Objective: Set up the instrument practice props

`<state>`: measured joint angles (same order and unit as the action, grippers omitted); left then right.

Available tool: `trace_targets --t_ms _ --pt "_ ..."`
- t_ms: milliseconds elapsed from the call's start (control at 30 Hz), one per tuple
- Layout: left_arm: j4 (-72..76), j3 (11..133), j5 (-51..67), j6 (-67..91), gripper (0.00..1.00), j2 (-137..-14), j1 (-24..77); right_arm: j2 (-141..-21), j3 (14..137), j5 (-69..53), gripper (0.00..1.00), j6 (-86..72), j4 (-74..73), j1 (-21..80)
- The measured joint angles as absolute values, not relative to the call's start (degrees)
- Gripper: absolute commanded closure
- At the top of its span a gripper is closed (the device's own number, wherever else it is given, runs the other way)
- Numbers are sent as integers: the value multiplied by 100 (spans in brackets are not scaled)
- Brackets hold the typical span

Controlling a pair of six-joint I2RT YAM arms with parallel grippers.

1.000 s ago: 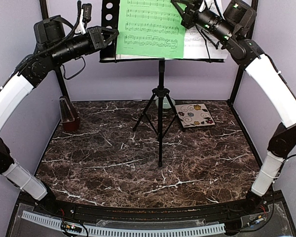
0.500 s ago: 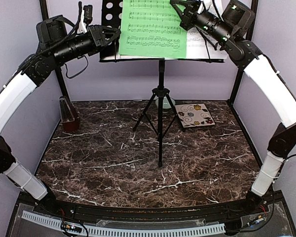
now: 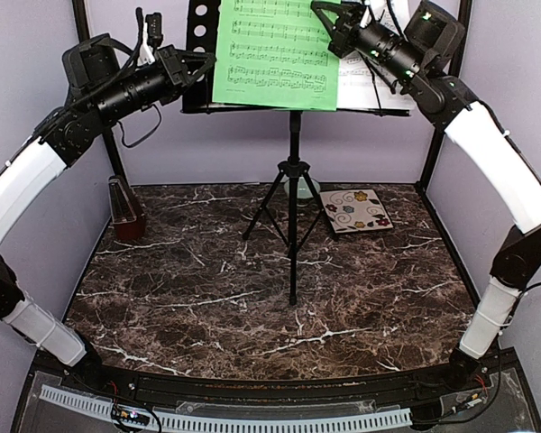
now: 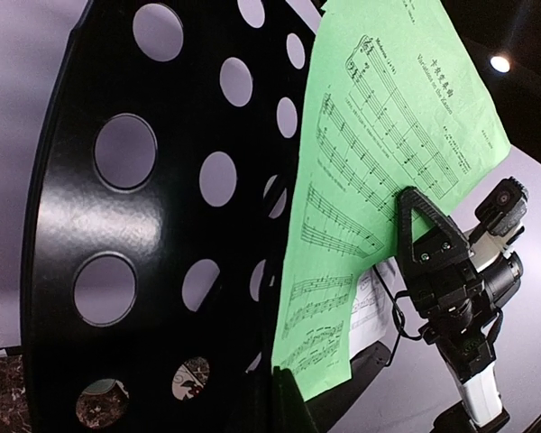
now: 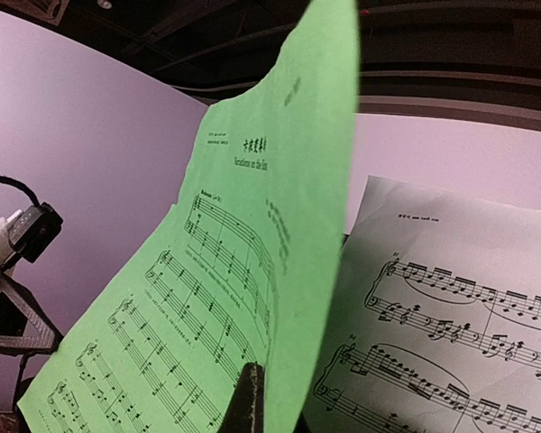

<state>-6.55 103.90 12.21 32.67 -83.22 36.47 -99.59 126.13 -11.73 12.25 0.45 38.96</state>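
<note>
A dark marble-patterned table [image 3: 207, 298] carries a black perforated-desk tripod music stand [image 3: 295, 180], standing upright near the back centre with its desk raised high between the two robot arms. A green sheet of printed music [image 3: 270, 54] rests on the middle of the desk, partly overlapping a white sheet of printed music [image 3: 365, 81] to its right. The right gripper [image 3: 327, 20] is clenched on the green sheet's right edge, which bows forward off the white page. The left gripper [image 3: 201, 65] is closed at the green sheet's left edge; whether it pinches the paper cannot be told. A cream square tile with a swirl pattern [image 3: 354, 210] lies flat right of the tripod legs. A small dark red-brown pyramid metronome [image 3: 123, 209] stands at the table's far left edge. A small pale green bowl [image 3: 308, 188] peeks out behind the stand's legs.
</note>
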Motion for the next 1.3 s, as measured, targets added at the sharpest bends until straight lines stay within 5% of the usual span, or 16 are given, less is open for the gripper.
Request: trace_targets --t_ms 400,1300 --pt "-751 10239 871 2714 70 -8143 3647 -9789 12477 -1072 100 1308 93 3896" --pt "-1787 11404 1092 3092 77 -8735 3656 -9684 12182 -1063 100 1308 292 3896"
